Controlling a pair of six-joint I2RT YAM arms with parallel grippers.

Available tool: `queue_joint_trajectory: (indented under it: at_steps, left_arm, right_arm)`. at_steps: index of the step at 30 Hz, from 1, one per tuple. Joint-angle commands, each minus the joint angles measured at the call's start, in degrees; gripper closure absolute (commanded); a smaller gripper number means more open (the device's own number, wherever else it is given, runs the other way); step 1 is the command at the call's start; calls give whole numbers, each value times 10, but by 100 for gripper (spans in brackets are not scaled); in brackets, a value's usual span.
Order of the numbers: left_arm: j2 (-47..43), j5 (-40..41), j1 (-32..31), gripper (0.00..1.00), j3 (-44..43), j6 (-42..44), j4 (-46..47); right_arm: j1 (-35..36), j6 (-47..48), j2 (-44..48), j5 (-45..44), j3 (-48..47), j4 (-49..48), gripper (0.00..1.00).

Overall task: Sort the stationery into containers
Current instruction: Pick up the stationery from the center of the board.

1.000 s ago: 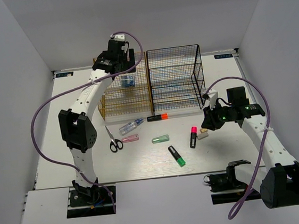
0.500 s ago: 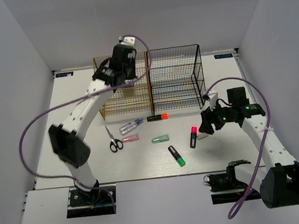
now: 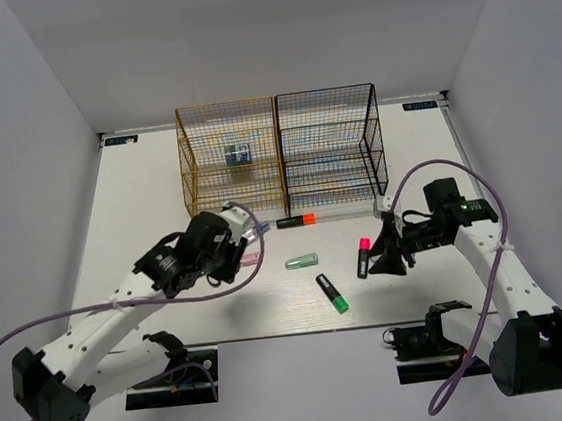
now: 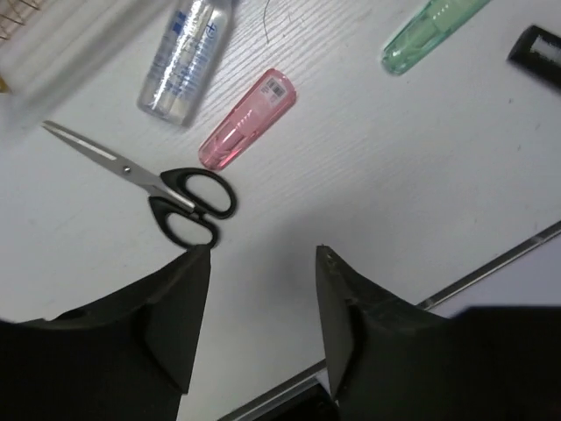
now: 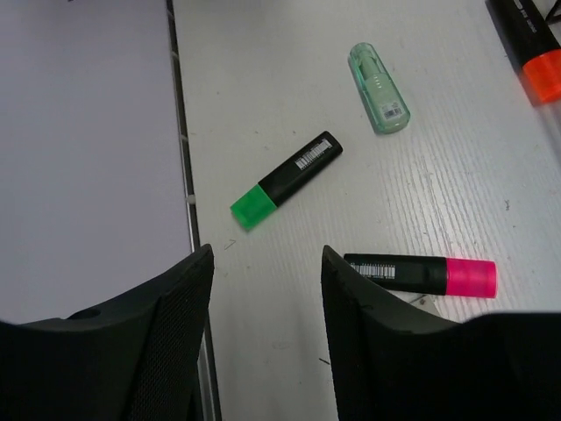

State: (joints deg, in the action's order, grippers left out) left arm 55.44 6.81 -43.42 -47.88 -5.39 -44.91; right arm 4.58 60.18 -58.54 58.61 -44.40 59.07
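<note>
above the scissors (image 4: 175,197), your left hand (image 4: 261,259) is back from the gold rack (image 3: 195,177), spread and empty; tape (image 3: 240,153) delivered, scissors likely next.

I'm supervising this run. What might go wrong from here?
The scissors lie flat, close beside the pink capsule; the open left gripper may slip off them or knock the capsule. The pink highlighter sits off-centre of the open right gripper, so closing might nudge it.

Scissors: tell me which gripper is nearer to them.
Left. The left gripper hangs open just beside the scissors. The right gripper is far off on the other side, by the pink-capped highlighter.
</note>
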Motion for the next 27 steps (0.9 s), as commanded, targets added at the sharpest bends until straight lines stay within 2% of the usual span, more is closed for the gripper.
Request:
queue_joint_trajectory:
  at_steps: [1,2,6,10,16,24,27]
  left_arm:
    - [48,-62,19,35,-11,89,54]
    - [95,-67,25,30,-16,98,60]
    - [168,-92,33,22,-43,137,84]
    - [222,-107,47,23,-47,179,130]
    - [257,-78,52,25,-55,232,167]
    - [307,-48,60,26,-101,280,164]
    - [334,-64,81,27,-121,282,161]
  right_arm:
    - [2,88,7,48,13,21,44]
    - [1,90,12,46,16,18,44]
    - [-1,83,24,36,31,-5,45]
    - [-1,85,25,36,35,-8,45]
    - [0,102,23,37,36,5,45]
    - [1,117,17,42,35,16,45]
    - [-1,121,19,45,35,20,45]
